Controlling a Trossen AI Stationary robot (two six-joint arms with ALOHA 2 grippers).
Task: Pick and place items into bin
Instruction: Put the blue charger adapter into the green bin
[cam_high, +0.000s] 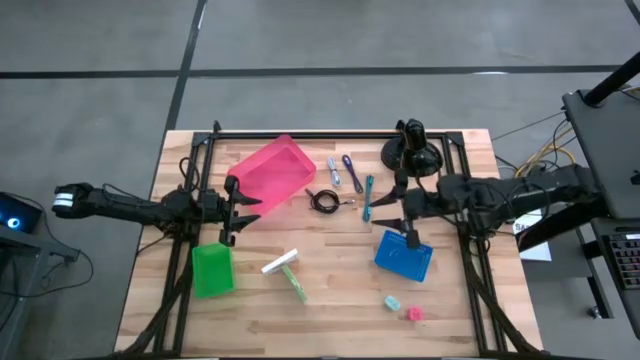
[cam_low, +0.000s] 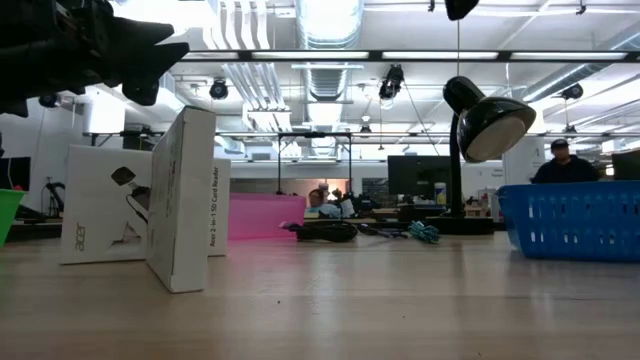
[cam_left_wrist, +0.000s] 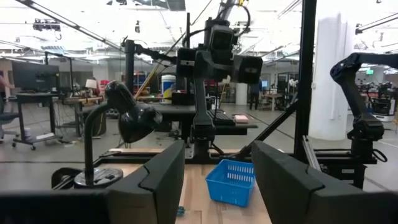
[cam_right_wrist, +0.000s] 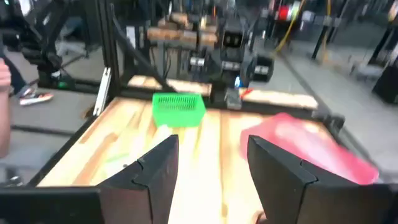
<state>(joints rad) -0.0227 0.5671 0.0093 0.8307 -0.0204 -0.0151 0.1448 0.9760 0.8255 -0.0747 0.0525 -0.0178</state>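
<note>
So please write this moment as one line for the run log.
stage: before pick | left end effector: open, empty, by pink bin | right end effector: open, empty, over blue bin

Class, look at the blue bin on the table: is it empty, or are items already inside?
Empty as far as visible: the blue bin shows only its blue floor from above, though the right gripper overlaps one edge.

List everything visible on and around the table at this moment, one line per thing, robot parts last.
pink bin: 1, pink, table's far left-centre.
green bin: 1, green, near left.
blue bin: 1, blue, right of centre.
coiled cable: 1, black, centre.
bundled cables: 3, light blue-white, purple-blue, teal, beside the cable.
thin boxes: 2, white, one with a green side, near centre.
small blocks: 2, teal and red, near right.
desk lamp: 1, black, far right.
left gripper: open, over left side.
right gripper: open, above blue bin.
</note>
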